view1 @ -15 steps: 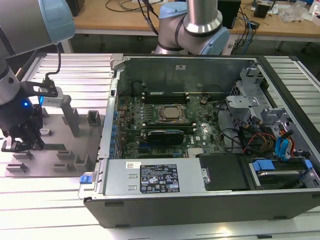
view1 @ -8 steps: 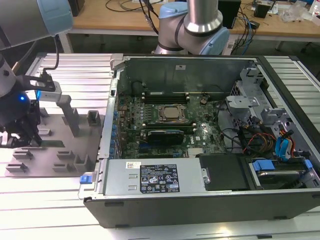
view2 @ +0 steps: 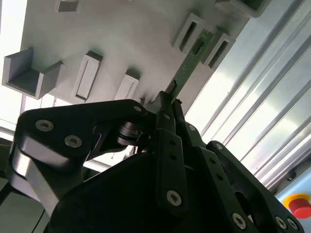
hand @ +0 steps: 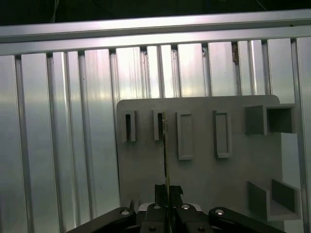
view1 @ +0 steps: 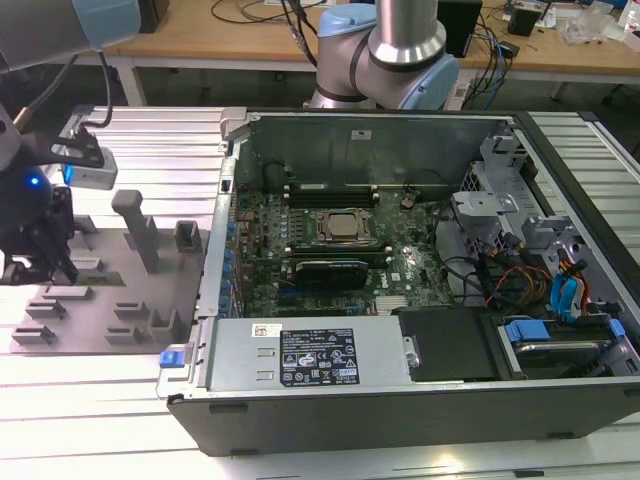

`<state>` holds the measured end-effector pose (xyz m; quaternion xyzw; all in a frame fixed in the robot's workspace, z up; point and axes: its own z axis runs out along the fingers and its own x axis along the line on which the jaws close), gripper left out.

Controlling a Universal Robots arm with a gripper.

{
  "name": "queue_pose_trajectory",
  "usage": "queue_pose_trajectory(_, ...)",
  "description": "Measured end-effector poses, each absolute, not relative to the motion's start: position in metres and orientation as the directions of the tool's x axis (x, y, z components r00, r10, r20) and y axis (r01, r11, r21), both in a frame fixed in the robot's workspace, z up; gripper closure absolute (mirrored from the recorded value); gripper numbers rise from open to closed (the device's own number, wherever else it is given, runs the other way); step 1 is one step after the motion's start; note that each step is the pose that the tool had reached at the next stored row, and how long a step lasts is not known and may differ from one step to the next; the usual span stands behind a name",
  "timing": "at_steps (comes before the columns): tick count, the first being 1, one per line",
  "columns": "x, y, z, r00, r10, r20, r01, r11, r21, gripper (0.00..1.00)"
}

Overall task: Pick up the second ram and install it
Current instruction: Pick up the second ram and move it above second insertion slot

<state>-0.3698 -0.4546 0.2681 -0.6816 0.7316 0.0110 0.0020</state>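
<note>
I am pinching the second ram [view2: 192,58] between my fingertips, my gripper [view2: 167,104] closed on one end of the green strip. The jaws are drawn together with the board's thin edge clamped between them. The strip is being held on edge above the grey holder tray [view2: 121,43], and its far end is clear of the holder slots, so I am judging the pick as gripped and already lifted.

By that reading, the task is only at its start. The carry across to the open computer case [view1: 560,420] and the seating in the motherboard [view1: 400,270] are both left to do. The long memory slots [view1: 330,190] are running just beyond the CPU socket [view1: 340,228]. I cannot tell whether another module is already seated there.

The exterior view is giving the layout: my gripper [view1: 40,262] is hanging over the holder tray [view1: 100,315] at the exterior view's left. The case is well apart, toward the exterior view's right, and a sliver of the second ram [view1: 90,264] is showing just beside my fingers.

In the first wrist view I am looking along the second ram [hand: 165,155] edge-on, as a thin line running from my gripper [hand: 168,191] toward the tray's slots, with the ribbed aluminium table [hand: 63,136] beyond. The second wrist view is showing the strip's flat green face, the chips on it, and a red and yellow button [view2: 299,204].
</note>
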Motion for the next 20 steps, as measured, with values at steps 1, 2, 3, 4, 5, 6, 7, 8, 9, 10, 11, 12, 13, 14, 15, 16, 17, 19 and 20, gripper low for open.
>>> queue_pose_trajectory(1,-0.37,-0.455,0.27,-0.071,-0.997,-0.018,-0.997,0.07,0.013,0.89)
queue_pose_trajectory(2,-0.37,-0.455,0.273,-0.071,-0.997,-0.018,-0.997,0.07,0.013,0.89)
queue_pose_trajectory(3,-0.37,-0.455,0.276,-0.071,-0.997,-0.018,-0.997,0.07,0.013,0.89)
queue_pose_trajectory(4,-0.37,-0.455,0.278,-0.071,-0.997,-0.018,-0.997,0.07,0.013,0.89)
queue_pose_trajectory(5,-0.37,-0.455,0.28,-0.071,-0.997,-0.018,-0.997,0.07,0.013,0.89)
queue_pose_trajectory(6,-0.37,-0.454,0.282,-0.071,-0.997,-0.018,-0.997,0.07,0.014,0.89)
queue_pose_trajectory(7,-0.37,-0.454,0.286,-0.071,-0.997,-0.018,-0.997,0.07,0.013,0.89)
queue_pose_trajectory(8,-0.37,-0.454,0.291,-0.071,-0.997,-0.018,-0.997,0.07,0.014,0.89)
queue_pose_trajectory(9,-0.37,-0.454,0.295,-0.071,-0.997,-0.018,-0.997,0.07,0.013,0.89)
queue_pose_trajectory(10,-0.37,-0.454,0.299,-0.071,-0.997,-0.018,-0.997,0.07,0.013,0.89)
queue_pose_trajectory(11,-0.37,-0.454,0.302,-0.071,-0.997,-0.018,-0.997,0.07,0.013,0.89)
queue_pose_trajectory(12,-0.37,-0.454,0.305,-0.071,-0.997,-0.018,-0.997,0.07,0.013,0.89)
queue_pose_trajectory(13,-0.37,-0.454,0.309,-0.071,-0.997,-0.018,-0.997,0.07,0.014,0.89)
queue_pose_trajectory(14,-0.37,-0.454,0.31,-0.071,-0.997,-0.018,-0.997,0.07,0.013,0.89)
queue_pose_trajectory(15,-0.37,-0.454,0.312,-0.071,-0.997,-0.018,-0.997,0.07,0.013,0.89)
queue_pose_trajectory(16,-0.37,-0.454,0.316,-0.071,-0.997,-0.018,-0.997,0.071,0.014,0.89)
queue_pose_trajectory(17,-0.37,-0.454,0.318,-0.071,-0.997,-0.018,-0.997,0.07,0.013,0.89)
queue_pose_trajectory(19,-0.37,-0.454,0.322,-0.071,-0.997,-0.018,-0.997,0.07,0.013,0.89)
queue_pose_trajectory(20,-0.37,-0.454,0.325,-0.071,-0.997,-0.018,-0.997,0.07,0.014,0.89)
